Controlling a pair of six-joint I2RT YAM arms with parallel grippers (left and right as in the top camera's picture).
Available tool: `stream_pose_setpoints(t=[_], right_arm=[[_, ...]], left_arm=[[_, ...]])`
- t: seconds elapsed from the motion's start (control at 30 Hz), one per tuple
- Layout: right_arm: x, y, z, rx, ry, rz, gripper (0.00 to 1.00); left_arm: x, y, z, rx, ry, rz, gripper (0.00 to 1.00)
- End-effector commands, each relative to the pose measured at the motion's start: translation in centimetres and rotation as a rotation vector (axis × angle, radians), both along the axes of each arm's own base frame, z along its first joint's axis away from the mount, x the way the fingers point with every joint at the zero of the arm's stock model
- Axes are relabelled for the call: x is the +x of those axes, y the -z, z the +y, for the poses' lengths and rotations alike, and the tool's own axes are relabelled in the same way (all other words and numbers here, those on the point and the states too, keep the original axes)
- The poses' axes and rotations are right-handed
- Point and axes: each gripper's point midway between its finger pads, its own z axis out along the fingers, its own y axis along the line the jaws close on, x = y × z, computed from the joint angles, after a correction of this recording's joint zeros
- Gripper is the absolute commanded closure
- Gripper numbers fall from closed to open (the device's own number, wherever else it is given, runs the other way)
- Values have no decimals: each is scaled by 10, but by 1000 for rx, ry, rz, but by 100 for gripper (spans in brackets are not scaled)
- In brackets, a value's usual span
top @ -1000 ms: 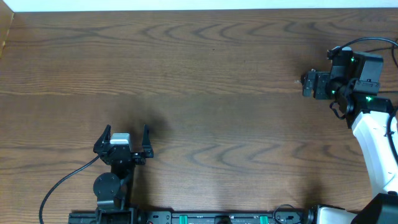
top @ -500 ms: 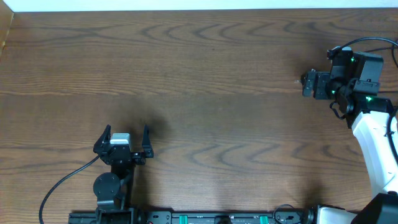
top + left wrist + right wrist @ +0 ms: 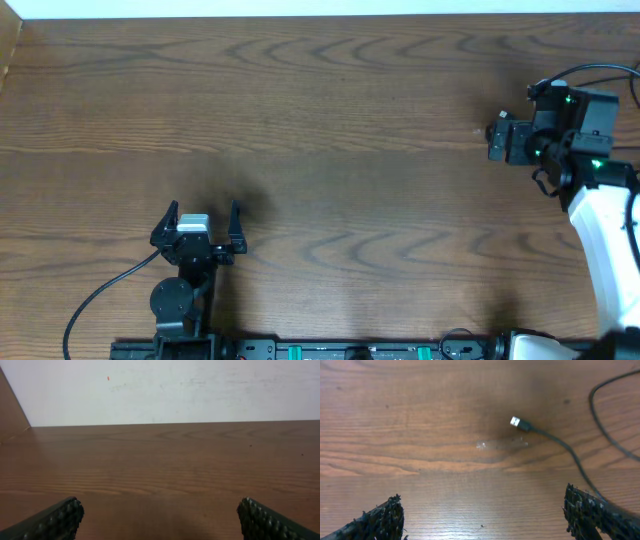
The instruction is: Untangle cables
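A thin black cable (image 3: pixel 543 434) lies on the wooden table in the right wrist view. Its small USB plug (image 3: pixel 516 422) points up-left, and the cord runs down-right under my right finger. A second black strand (image 3: pixel 590 399) curves along the right edge; I cannot tell if it is the same cord. No white cable is in view. My right gripper (image 3: pixel 482 520) is open and empty high above the table near the plug, and in the overhead view it (image 3: pixel 495 140) is at the far right, pointing left. My left gripper (image 3: pixel 199 218) is open and empty at the front left, and no cable shows in its wrist view (image 3: pixel 160 520).
A faint clear smear (image 3: pixel 502 443) marks the table just below the plug. A white wall (image 3: pixel 165 390) rises behind the table's far edge. The arms' own thick black cables trail at the front left (image 3: pixel 100 295) and far right (image 3: pixel 600 70).
My right gripper has shifted slightly toward the front. The left arm has not moved.
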Motion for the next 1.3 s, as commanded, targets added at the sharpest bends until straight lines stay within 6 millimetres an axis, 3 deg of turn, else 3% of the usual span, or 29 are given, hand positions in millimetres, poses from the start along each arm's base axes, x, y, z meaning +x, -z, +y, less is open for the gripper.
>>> stream_pose_setpoints(t=[0.0,0.23,0.57,0.83,1.27], right_arm=[[-7,-28,4,-15,-12,-79,1],[-17,-59,10,2,6,-261,1],[-54,-65,38,36,-42,-662,1],[-96,-50,42,25,-57,-873,1],[-123,-4,40,22,-37,-779,1]], left_arm=[[-1,15,-1,-10,1,47,2],[-1,15,-1,-10,1,47,2],[-1,15,-1,-10,1,47,2],[-1,15,-1,-10,1,47,2],[-1,15,-1,-10,1,47,2]])
